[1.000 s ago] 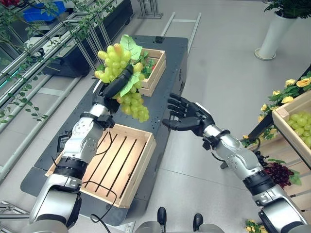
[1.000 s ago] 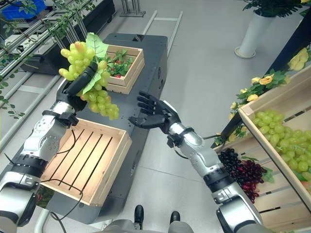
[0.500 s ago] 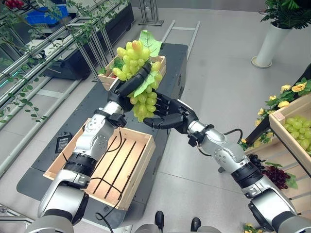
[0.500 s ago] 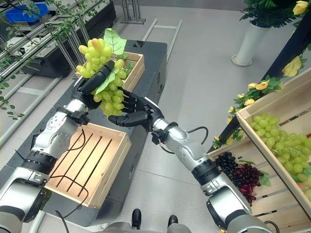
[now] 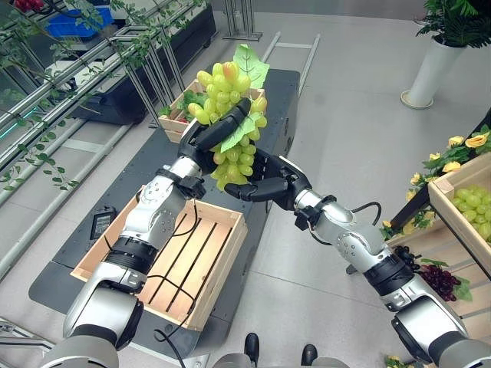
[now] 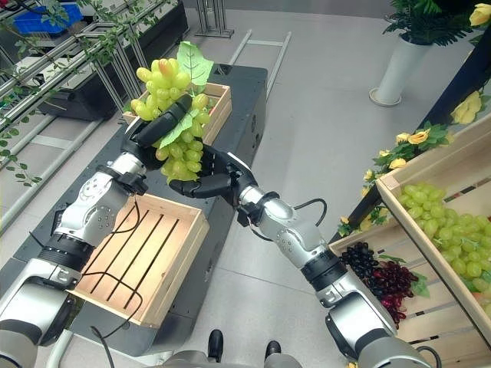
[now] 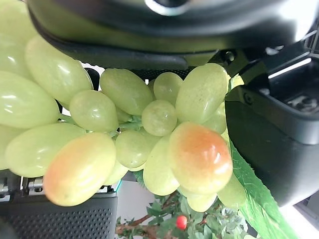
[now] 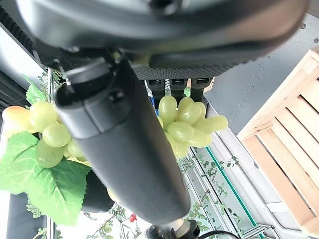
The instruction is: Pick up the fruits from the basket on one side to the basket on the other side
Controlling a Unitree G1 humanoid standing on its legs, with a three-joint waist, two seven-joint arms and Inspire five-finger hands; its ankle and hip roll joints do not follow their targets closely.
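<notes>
**Fingers of both hands meeting at the grape bunch**

Fingers (image 5: 230,119) of left hand (image 5: 209,136) are curled round a bunch of green grapes (image 5: 230,115) w/ a green leaf (image 5: 252,63) on top, held up in the air above the dark tabletop (image 5: 146,165), roughly betw. the two crates. Bunch hangs down past the hand; a couple of grapes show an orange blush in the left wrist view.

Right hand (image 5: 268,184) is just under and beside the bunch's lower end, palm turned toward it, fingers (image 6: 201,185) spread and straight-ish, reaching under the lowest grapes; looks like touching, but can't tell for sure. Not clamped on anything.

Near wooden crate (image 5: 222,264) sits on tabletop below left arm, slatted bottom bare. Far wooden crate (image 6: 221,103) at back of tabletop holds green leaves and sth red.

Right side: wooden shelf crate (image 6: 406,172) w/ more green grapes (image 6: 449,226), dark purple grapes (image 6: 380,280) below it, yellow flowers (image 6: 418,136) nearby. White planter (image 5: 426,65) on the floor (image 5: 345,115).
</notes>
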